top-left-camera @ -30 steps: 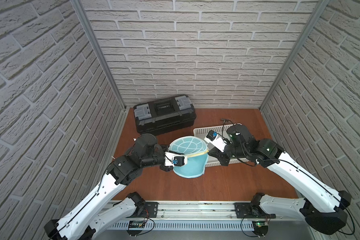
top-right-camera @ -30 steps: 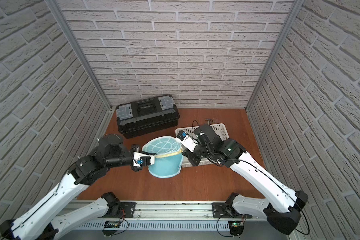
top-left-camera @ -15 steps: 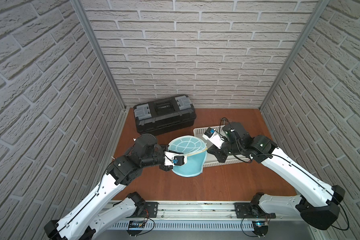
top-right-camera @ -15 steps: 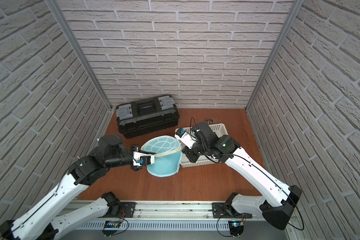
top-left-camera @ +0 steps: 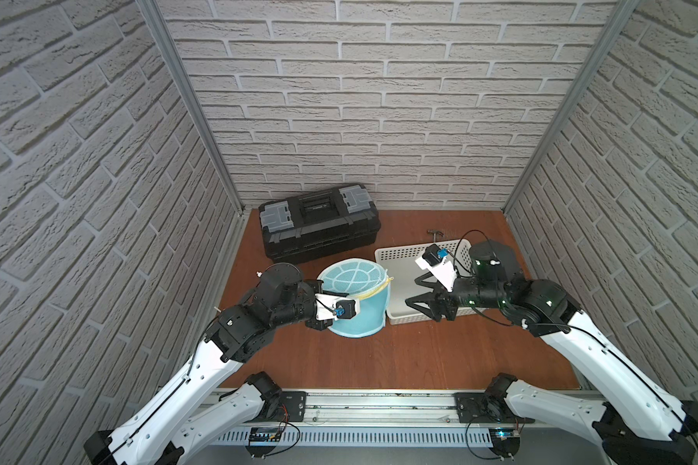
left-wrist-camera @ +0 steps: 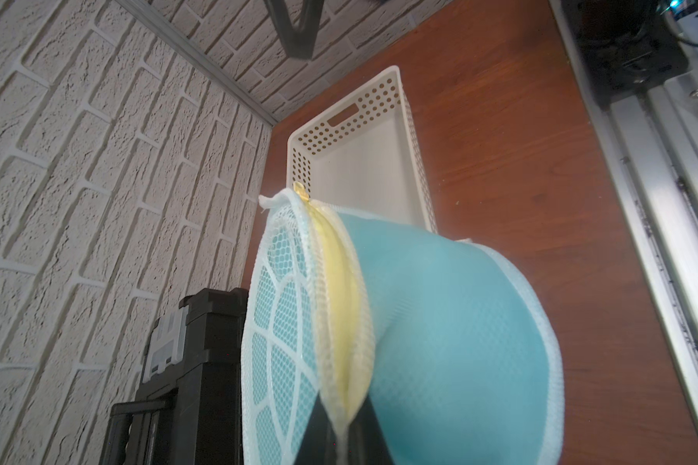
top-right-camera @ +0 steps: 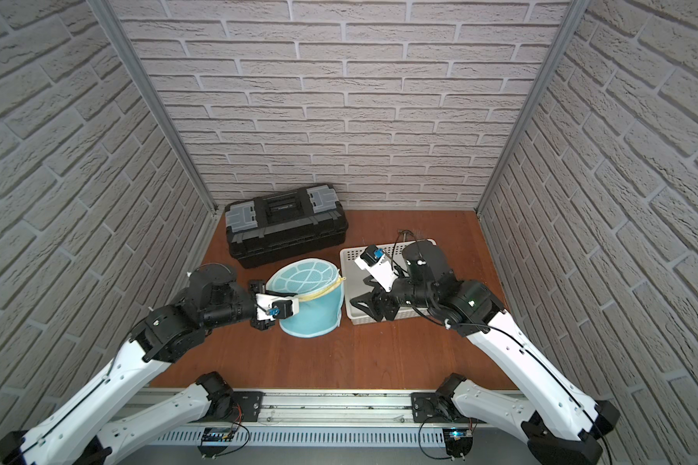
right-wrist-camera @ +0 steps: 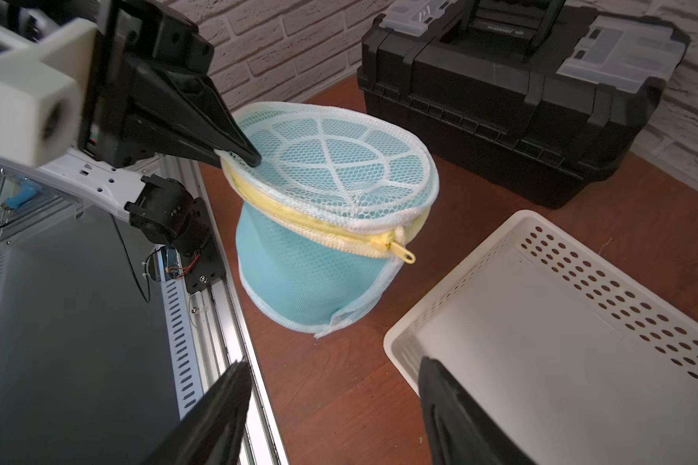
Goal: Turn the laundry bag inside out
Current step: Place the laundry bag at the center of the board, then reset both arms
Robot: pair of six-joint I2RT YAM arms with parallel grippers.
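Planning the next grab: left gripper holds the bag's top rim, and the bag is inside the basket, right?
No. The left gripper does hold the top rim of the bag, but the bag is beside the basket, not inside it, as the right wrist view shows.

Open floor point(top-left-camera: 379, 354) in front of laundry bag point(top-left-camera: 363, 310); basket point(top-left-camera: 395, 253) just beside, toolbox point(top-left-camera: 319, 225) near behind.
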